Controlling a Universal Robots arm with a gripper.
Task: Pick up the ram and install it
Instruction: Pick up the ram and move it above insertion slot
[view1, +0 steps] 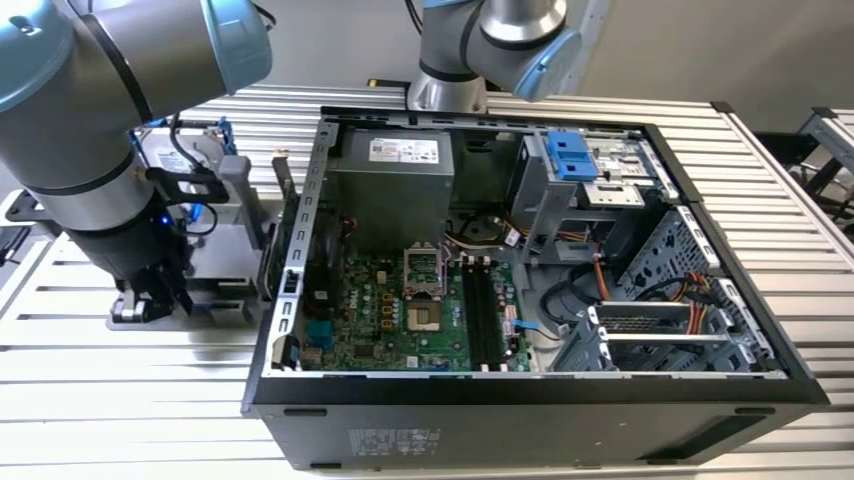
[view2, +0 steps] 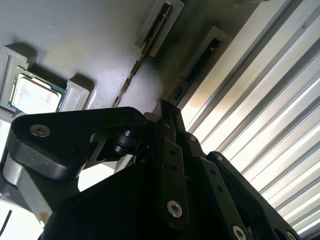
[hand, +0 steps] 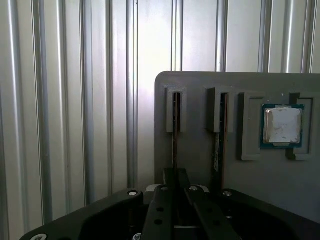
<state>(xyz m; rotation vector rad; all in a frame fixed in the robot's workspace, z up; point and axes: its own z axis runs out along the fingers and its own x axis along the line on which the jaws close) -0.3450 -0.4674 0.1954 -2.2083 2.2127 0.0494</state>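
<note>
At the exterior view's left, the arm reaches down to the ribbed metal table (view1: 134, 400), with its gripper (view1: 147, 295) low over a grey holder plate (view1: 240, 225). A hard drive (view1: 180, 150) stands just beyond the plate.

In the first wrist view the ram (hand: 175, 135) stands on edge in the plate's slot farthest from the processor (hand: 282, 125). A second stick (hand: 218, 145) stands in the slot between them. The gripper's (hand: 175, 175) fingers are drawn together astride the ram's upper edge and appear to pinch it, though the contact itself is hard to make out.

I judge the ram to be light, thin and stiff, but easy to damage. Its chips and contact edge should not be squeezed, and any twist could crack the board. The long top edge near the middle looks like the safest place to hold it, so that it stays level.

To the right, near the middle of the exterior view, the open computer case (view1: 534, 405) lies on its side. It holds the green motherboard (view1: 387, 320), and the dark memory slots (view1: 483, 310) run near to far.
</note>
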